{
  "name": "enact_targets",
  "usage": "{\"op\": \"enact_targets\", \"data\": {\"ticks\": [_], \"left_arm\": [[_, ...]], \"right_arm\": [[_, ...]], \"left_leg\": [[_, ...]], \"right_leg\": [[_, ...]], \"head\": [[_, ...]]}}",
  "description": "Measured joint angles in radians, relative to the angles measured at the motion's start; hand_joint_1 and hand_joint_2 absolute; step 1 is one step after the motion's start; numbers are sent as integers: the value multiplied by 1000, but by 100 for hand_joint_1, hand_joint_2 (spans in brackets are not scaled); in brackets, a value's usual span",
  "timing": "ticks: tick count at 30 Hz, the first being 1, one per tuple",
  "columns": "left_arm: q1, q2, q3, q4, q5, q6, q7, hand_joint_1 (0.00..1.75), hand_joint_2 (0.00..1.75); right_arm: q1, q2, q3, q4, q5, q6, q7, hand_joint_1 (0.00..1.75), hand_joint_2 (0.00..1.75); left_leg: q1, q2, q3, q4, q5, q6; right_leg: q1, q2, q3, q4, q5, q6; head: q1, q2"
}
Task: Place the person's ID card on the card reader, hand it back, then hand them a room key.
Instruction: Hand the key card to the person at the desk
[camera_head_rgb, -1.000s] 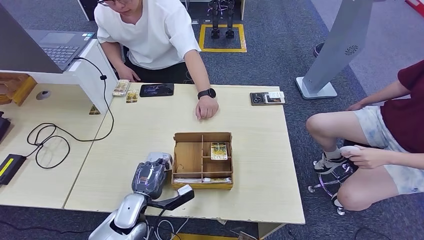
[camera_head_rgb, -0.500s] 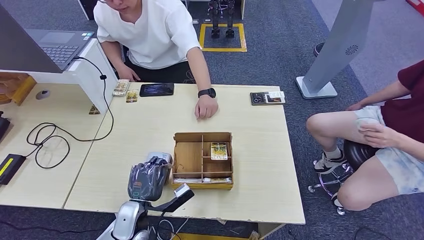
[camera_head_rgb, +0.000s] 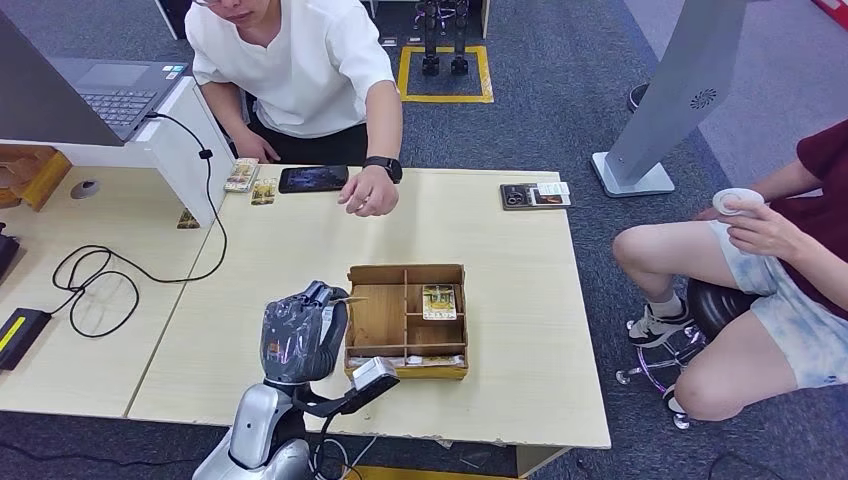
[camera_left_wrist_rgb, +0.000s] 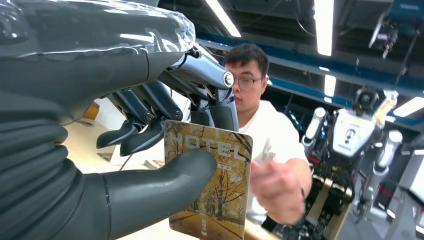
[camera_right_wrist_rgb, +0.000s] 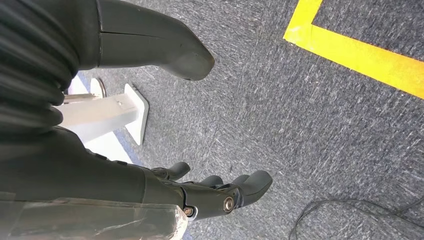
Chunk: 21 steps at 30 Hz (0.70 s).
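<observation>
Left hand (camera_left_wrist_rgb: 150, 125): pinches autumn-tree "HOTEL" key card (camera_left_wrist_rgb: 212, 182), raised at wooden tray's left edge.
Right hand (camera_right_wrist_rgb: 200, 192): fingers apart, holding nothing.

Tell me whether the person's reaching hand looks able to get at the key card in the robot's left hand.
Probably yes. The left hand holds the key card up at the wooden tray's left edge, and the person's hand hovers apart from it with nothing between them.

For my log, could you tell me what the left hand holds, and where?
The left hand pinches a hotel key card near its upper edge.
</observation>
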Motion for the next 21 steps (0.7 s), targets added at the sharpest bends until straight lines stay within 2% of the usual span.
{"op": "enact_targets", "data": {"ticks": [4,10,21], "left_arm": [[-11,-5,2,-18,11,0,-20,175,175],[-169,-25,2,-16,60,-10,17,175,175],[-287,-39,2,107,38,-47,78,175,175]], "right_arm": [[-2,0,4,6,0,-2,-1,0,175],[-31,-3,35,48,1,-12,1,0,175],[-51,-9,62,75,2,-12,6,0,175]], "left_leg": [[0,0,0,0,0,0],[0,0,-1,0,1,-1],[0,1,-1,0,1,-1]], "right_leg": [[0,0,-1,0,0,0],[0,0,-1,0,1,-1],[0,1,-2,0,1,-1]], "head": [[0,0],[0,0],[0,0]]}}
